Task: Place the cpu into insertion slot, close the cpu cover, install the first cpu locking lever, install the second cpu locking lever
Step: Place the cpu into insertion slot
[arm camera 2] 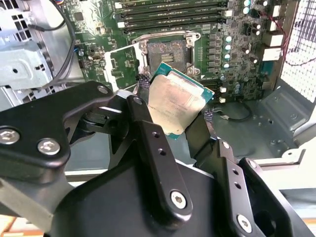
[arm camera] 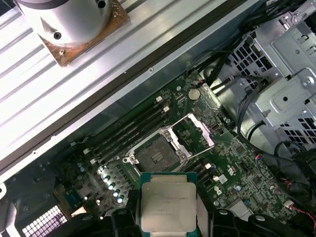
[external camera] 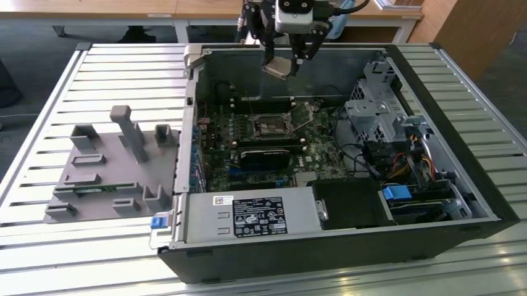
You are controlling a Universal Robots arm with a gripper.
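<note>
Nearest me, low in the exterior view, one black open computer case (external camera: 329,256) lies on the slatted silver metal surface (external camera: 74,246). One grey plastic fixture block (external camera: 107,166) sits just beside it, at the exterior view's left.

Deeper inside the case lies one green circuit board (external camera: 221,166). Near its middle is the one insertion slot (external camera: 270,125), a small square socket with a silver metal rim and a dark, uncovered centre. Its one cpu cover (arm camera: 193,132), a thin silver-grey metal frame with a square window, stands flipped up off one edge of the slot.

Farthest back, at the upper middle of the exterior view, the two black jaws are clenched on the one cpu (external camera: 278,66), a small flat square chip with a silver-grey top, and pinch its opposite edges. The chip hangs tilted above the case, well apart from the slot. In both wrist views the slot lies beyond the chip.
</note>
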